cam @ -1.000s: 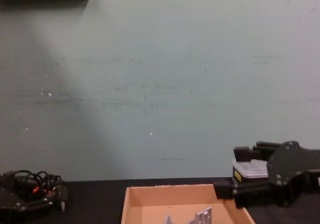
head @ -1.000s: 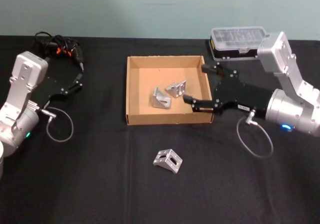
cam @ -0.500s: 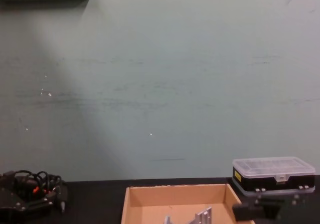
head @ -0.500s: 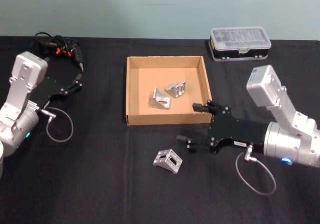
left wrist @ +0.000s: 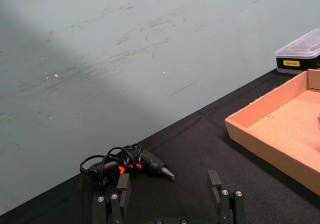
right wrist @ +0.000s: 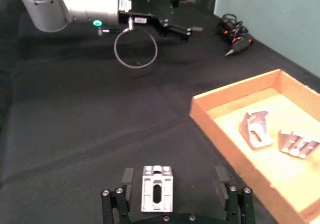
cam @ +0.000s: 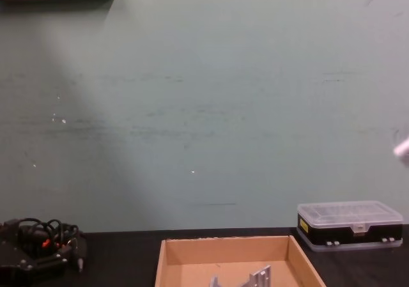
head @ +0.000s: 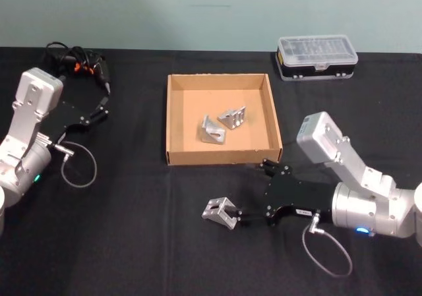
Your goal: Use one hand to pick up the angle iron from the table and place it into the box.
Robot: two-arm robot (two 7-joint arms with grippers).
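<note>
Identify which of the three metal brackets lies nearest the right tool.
The bracket on the black table, in front of the box, just ahead of the open right tool. The other two brackets lie inside the box.

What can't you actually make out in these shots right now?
Chest view: the two silver angle irons in the shallow tan cardboard box are cut off by the bottom edge.
Head view: contents of the small black plastic case with clear lid are too small to tell.
Head view: a finger of the right gripper overlaps the loose angle iron, hiding its end.
</note>
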